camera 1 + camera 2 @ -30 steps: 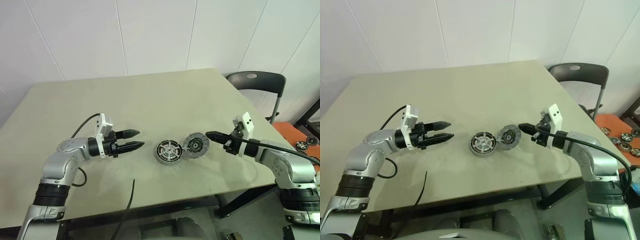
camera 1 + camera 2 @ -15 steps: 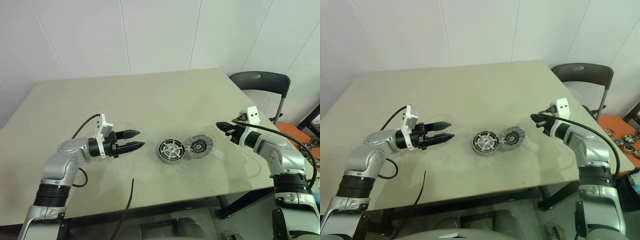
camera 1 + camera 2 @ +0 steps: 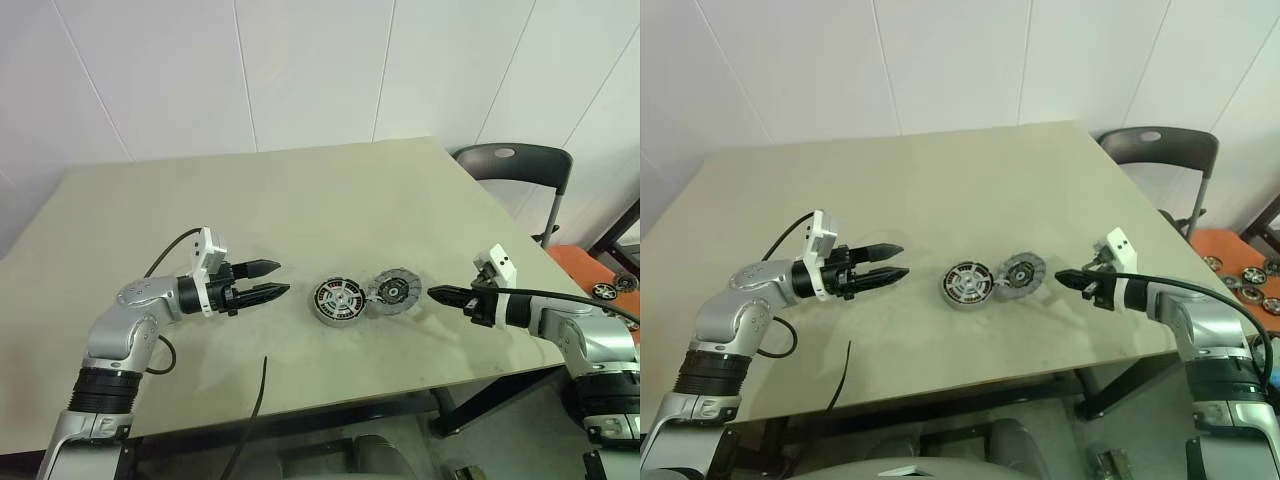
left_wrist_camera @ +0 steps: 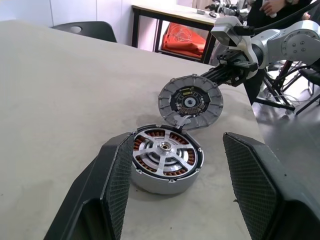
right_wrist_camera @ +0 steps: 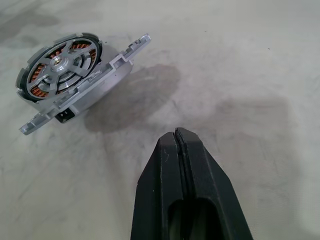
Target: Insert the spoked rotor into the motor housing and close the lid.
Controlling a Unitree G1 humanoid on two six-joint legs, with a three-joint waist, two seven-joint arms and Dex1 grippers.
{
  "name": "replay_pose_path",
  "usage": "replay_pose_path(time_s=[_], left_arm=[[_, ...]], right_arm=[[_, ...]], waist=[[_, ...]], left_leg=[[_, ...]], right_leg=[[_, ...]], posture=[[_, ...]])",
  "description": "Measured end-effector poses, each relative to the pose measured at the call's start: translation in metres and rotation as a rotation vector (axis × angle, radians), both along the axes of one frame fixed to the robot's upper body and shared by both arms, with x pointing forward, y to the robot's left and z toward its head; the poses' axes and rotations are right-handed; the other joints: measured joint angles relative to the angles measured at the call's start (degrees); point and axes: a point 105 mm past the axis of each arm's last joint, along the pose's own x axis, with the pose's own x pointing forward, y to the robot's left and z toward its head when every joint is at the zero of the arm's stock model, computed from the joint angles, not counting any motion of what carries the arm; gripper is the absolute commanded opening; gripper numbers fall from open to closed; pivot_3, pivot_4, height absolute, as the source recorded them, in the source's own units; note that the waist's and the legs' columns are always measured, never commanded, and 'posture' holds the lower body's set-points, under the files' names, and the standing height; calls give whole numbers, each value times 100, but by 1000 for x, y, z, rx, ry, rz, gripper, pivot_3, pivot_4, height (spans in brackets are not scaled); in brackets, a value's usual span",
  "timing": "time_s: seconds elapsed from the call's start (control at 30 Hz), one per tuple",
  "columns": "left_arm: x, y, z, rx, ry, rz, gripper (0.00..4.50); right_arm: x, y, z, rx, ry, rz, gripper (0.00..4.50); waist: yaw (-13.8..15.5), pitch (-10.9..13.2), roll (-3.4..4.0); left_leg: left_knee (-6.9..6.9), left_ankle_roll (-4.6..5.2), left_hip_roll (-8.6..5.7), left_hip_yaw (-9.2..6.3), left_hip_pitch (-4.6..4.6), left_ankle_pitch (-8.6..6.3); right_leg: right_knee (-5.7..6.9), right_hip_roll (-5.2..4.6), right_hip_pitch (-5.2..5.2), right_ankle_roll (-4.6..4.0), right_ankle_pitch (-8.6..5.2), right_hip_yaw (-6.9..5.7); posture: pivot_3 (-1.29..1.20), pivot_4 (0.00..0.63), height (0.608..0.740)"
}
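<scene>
The motor housing (image 3: 337, 303) sits near the table's middle, copper windings showing inside. The spoked rotor (image 4: 165, 150) lies in it, shiny and flat over the windings. The lid (image 3: 396, 290) leans tilted against the housing's right side, its dark hub facing up and left. My left gripper (image 3: 283, 277) hovers level a short way left of the housing, open and empty, pointing at it. My right gripper (image 3: 432, 292) is shut and empty, low over the table just right of the lid, its tip apart from it.
The beige table (image 3: 300, 200) ends close behind my right arm. A dark chair (image 3: 515, 165) stands past the far right corner. A black cable (image 3: 255, 400) hangs over the front edge. An orange mat (image 3: 590, 265) with small wheels lies on the floor at the right.
My right gripper drew back from the lid, rose, then sank lower and further right, staying shut. The lid, housing and left gripper have not moved.
</scene>
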Motion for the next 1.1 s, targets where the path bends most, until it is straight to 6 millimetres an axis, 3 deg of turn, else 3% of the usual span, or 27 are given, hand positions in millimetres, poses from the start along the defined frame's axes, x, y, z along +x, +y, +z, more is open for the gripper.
replay_pose_path(time_s=[0.33, 0.7, 1.1], left_arm=[[1, 1, -2, -4, 7, 5, 3022], [2, 2, -2, -5, -6, 7, 3022], [2, 1, -2, -7, -7, 16, 3022]], right_arm=[[-1, 10, 1, 48, 30, 15, 8], [0, 58, 34, 154, 0, 169, 8], [3, 84, 32, 145, -6, 244, 8]], waist=[[10, 0, 0], [8, 0, 0], [-2, 0, 0]], left_leg=[[24, 2, -3, -2, -5, -1], [26, 2, -1, -6, -3, -1], [25, 2, 0, -7, -3, -1]], right_leg=[[-1, -5, 0, 2, 2, 0], [0, -4, -3, 6, 6, -2], [2, -3, -12, 14, 11, -4]], posture=[[0, 0, 740], [0, 0, 740], [0, 0, 740]])
